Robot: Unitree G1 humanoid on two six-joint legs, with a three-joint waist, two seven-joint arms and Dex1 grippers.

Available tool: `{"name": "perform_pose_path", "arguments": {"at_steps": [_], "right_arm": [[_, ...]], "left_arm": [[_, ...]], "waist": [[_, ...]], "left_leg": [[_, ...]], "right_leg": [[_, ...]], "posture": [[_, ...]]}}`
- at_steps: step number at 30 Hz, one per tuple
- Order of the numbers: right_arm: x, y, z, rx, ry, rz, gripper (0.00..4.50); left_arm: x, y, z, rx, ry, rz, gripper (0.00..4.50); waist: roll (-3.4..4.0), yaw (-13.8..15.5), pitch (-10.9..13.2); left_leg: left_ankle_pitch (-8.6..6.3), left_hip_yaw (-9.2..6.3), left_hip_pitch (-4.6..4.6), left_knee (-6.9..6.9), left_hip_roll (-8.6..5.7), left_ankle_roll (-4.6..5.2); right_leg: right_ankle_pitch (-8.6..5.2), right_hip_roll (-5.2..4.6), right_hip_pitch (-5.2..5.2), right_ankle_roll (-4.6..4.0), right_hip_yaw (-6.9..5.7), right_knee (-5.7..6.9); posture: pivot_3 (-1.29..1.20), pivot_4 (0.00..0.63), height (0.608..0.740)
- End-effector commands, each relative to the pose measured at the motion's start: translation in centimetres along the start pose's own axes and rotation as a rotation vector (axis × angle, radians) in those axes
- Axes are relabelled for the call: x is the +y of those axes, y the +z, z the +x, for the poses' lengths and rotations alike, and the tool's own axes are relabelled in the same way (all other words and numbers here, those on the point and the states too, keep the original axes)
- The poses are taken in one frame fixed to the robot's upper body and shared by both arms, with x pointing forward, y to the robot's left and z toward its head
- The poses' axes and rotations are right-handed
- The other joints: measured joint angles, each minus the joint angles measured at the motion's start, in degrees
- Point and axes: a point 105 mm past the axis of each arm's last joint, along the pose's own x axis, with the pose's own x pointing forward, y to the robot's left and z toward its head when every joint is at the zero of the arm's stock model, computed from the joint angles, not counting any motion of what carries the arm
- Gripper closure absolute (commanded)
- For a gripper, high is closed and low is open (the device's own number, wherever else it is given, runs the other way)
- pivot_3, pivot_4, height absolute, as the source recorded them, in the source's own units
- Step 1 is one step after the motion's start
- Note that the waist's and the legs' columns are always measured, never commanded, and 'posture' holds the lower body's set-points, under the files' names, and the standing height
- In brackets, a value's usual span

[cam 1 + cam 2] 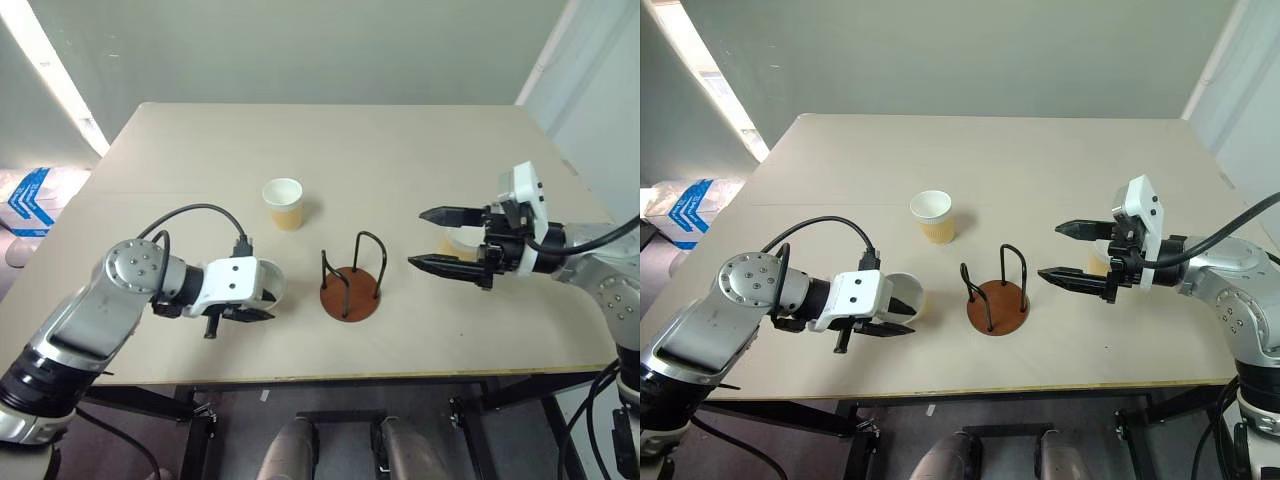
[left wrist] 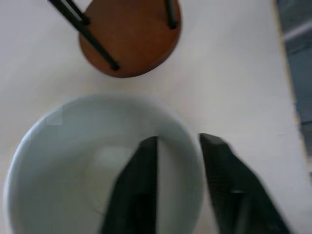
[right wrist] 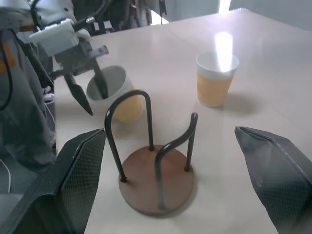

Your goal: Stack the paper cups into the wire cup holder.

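Cups are spread on the table [image 1: 400,150]: one cup [image 1: 906,297] is being closed on at its rim by the left gripper [image 1: 885,320], one finger inside, one outside, just beside the wire holder [image 1: 351,285]. Another cup [image 1: 284,204] stands behind. The right gripper [image 1: 440,240] is held wide apart, empty, before a third cup [image 1: 462,242].

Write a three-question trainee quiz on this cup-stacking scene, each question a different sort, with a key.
1. True or false: a cup already sits in the wire cup holder.
2. The left gripper has its fingers: A) astride a paper cup's rim; B) around a wire loop; C) flat on the table.
3. Fill in: the right gripper is ____.

Key: 1 false; 2 A, one finger inside, one outside; 3 open.
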Motion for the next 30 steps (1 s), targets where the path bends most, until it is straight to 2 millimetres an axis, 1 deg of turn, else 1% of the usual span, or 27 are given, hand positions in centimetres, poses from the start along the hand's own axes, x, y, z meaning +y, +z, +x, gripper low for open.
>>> {"name": "perform_pose_path", "arguments": {"at_steps": [1,2,10,13,16,19,24,26,30], "right_arm": [[0.4,1.9,-0.6,-0.043,0.003,-0.071,0.0],[0.4,2.0,-0.5,-0.045,0.002,-0.075,0.0],[0.5,2.3,-0.7,-0.056,0.007,-0.082,0.0],[0.5,2.3,-0.7,-0.055,0.009,-0.086,0.0],[0.6,2.4,-1.1,-0.047,0.014,-0.091,0.0],[0.9,2.4,-1.7,-0.037,0.024,-0.086,0.0],[2.1,2.1,-2.8,-0.032,0.048,-0.046,0.0],[2.5,2.1,-2.9,-0.039,0.05,-0.039,0.0],[3.0,2.3,-3.0,-0.053,0.036,-0.037,0.0]], "left_arm": [[0.7,0.5,-1.6,-0.009,0.006,0.028,4.42],[0.8,0.4,-1.7,-0.009,0.004,0.027,4.47],[2.0,0.8,-3.7,-0.021,0.044,0.021,4.47],[2.7,1.7,-4.6,-0.065,0.073,0.013,4.47],[3.9,4.7,-5.7,-0.188,0.092,0.007,4.47],[4.4,7.7,-6.7,-0.302,0.064,0.016,4.47],[4.3,12.9,-7.7,-0.464,-0.082,0.066,4.47],[4.2,13.9,-7.6,-0.486,-0.133,0.083,4.47],[4.5,14.4,-7.1,-0.477,-0.206,0.122,4.47]], "waist": [[0.0,0.0,0.0],[0.0,0.0,0.0],[0.0,0.0,0.0],[0.0,0.0,0.0],[-0.01,0.1,0.0],[-0.01,0.3,0.0],[-0.03,0.4,0.0],[-0.03,0.4,0.0],[-0.02,0.2,0.0]], "left_leg": [[0.0,-0.01,0.0,0.01,0.0,0.01],[0.01,0.0,0.0,0.02,0.0,0.01],[0.01,0.0,0.01,0.04,0.0,0.02],[0.01,-0.01,0.0,0.04,0.0,0.02],[0.02,0.0,-0.02,0.05,0.0,0.04],[0.02,0.01,-0.04,0.09,-0.01,0.07],[-0.02,0.02,-0.04,0.11,-0.01,0.12],[-0.04,0.02,-0.03,0.12,-0.01,0.14],[-0.06,0.06,0.09,0.13,-0.01,0.18]], "right_leg": [[0.0,0.0,0.01,0.0,0.0,0.0],[0.0,0.0,0.02,0.0,0.0,0.01],[0.0,0.0,0.03,0.0,-0.01,0.0],[0.0,0.0,0.03,0.0,-0.01,0.0],[0.0,0.0,0.03,0.0,-0.01,0.0],[0.01,-0.02,0.06,0.0,-0.04,-0.01],[0.01,-0.03,0.1,0.05,-0.06,-0.04],[0.04,-0.03,0.15,0.13,-0.08,-0.05],[0.01,-0.04,0.25,0.36,-0.03,-0.06]], "posture": [[0.0,0.15,0.74],[0.0,0.15,0.74],[0.0,0.15,0.74],[0.0,0.15,0.74],[0.0,0.15,0.74],[0.0,0.15,0.74],[0.0,0.15,0.74],[0.0,0.15,0.74],[0.0,0.15,0.74]]}}
